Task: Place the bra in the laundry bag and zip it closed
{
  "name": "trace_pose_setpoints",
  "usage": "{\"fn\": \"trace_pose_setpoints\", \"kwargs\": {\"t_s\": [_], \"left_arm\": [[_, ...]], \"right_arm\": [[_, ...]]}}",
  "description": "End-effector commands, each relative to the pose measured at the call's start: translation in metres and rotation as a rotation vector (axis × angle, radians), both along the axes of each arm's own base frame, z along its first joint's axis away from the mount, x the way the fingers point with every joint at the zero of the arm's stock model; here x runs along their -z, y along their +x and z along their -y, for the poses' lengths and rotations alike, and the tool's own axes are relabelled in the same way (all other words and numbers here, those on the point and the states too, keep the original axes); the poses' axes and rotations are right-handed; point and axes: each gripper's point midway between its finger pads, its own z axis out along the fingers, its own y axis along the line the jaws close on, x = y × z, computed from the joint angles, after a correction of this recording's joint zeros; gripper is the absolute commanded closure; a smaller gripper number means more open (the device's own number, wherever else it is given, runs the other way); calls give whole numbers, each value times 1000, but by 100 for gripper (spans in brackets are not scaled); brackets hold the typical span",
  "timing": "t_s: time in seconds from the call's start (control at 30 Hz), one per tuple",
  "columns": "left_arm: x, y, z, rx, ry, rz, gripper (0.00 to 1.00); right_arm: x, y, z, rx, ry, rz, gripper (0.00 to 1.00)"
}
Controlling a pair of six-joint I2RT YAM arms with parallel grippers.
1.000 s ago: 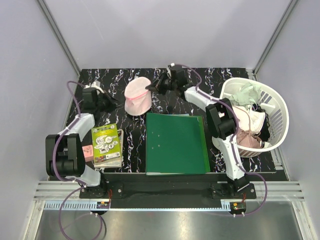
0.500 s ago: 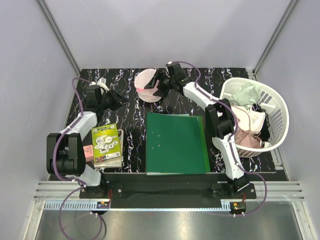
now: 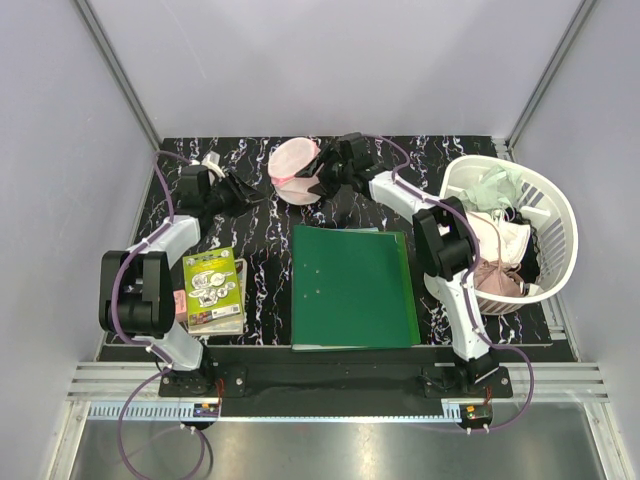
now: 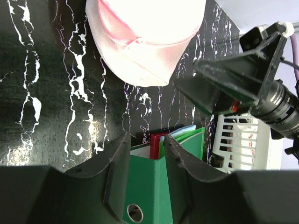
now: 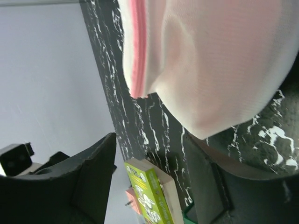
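Note:
The laundry bag (image 3: 296, 168) sits domed at the back middle of the black marble table (image 3: 400, 160), white mesh with pink showing through. Its pink zip rim (image 5: 137, 46) runs down its side. I cannot make out the bra as a separate thing; only pink shows through the mesh. My right gripper (image 3: 319, 178) stands open right beside the bag's right side, jaws wide (image 5: 152, 144), holding nothing. My left gripper (image 3: 244, 190) is open a short way left of the bag (image 4: 145, 42), with an empty gap (image 4: 146, 140) between its jaws.
A green binder (image 3: 352, 286) lies in the middle front. A green-covered book (image 3: 214, 290) beside a pink block lies front left. A white slatted basket (image 3: 556, 205) full of garments stands at the right.
Both grippers have opened. The bag went from lying lower and flatter to sitting domed further back. The left gripper has swung right, toward the bag.

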Motion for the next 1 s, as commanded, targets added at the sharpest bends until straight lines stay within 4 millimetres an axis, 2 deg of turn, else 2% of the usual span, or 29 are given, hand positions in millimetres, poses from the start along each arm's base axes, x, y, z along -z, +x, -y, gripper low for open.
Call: {"fn": "trace_pose_setpoints", "kwargs": {"t_s": [0.0,0.03,0.07,0.13,0.2,0.33,0.4,0.43,0.47,0.53,0.57,0.63,0.7,0.73,0.77,0.8,0.83,0.87,0.93,0.97], "left_arm": [[-15,6,2,17,-5,70,61],[-13,5,2,18,-3,68,61],[-12,4,2,20,-1,67,61],[-9,2,1,20,3,59,61],[-7,1,1,21,5,56,60],[-16,4,3,30,3,75,52],[-21,3,2,31,7,86,48],[-24,4,2,32,9,94,47],[-25,5,2,34,16,102,45],[-22,4,1,41,28,87,45],[-24,6,1,45,41,96,44],[-20,5,-1,43,53,80,44],[-18,6,-2,43,65,78,44],[-18,6,-2,45,66,79,44],[-19,6,-1,50,64,82,44],[-19,6,-1,52,65,81,44],[-19,5,-1,54,65,82,44],[-18,4,-1,55,69,80,44],[-20,3,-2,54,74,86,42],[-24,3,-2,58,76,102,41]], "right_arm": [[-45,27,-16,84,110,89,34],[-40,29,-17,86,108,84,35],[-44,32,-18,89,113,90,36],[-32,34,-19,99,99,60,37],[-29,36,-21,104,105,44,40],[-13,38,-26,113,94,19,41],[-15,42,-28,117,85,28,44],[-6,44,-29,116,74,21,45],[-15,49,-32,119,84,42,47],[0,51,-35,109,62,28,53],[-9,55,-37,104,73,46,55],[0,55,-41,84,74,39,65],[-10,55,-45,56,91,66,72],[-15,54,-47,43,96,82,79],[-15,53,-46,34,93,88,82],[-22,51,-49,15,114,109,84],[-37,50,-48,3,139,139,90],[-33,47,-47,-10,145,135,93],[-58,42,-46,-37,194,179,98],[-51,39,-44,-43,208,170,100]]}}
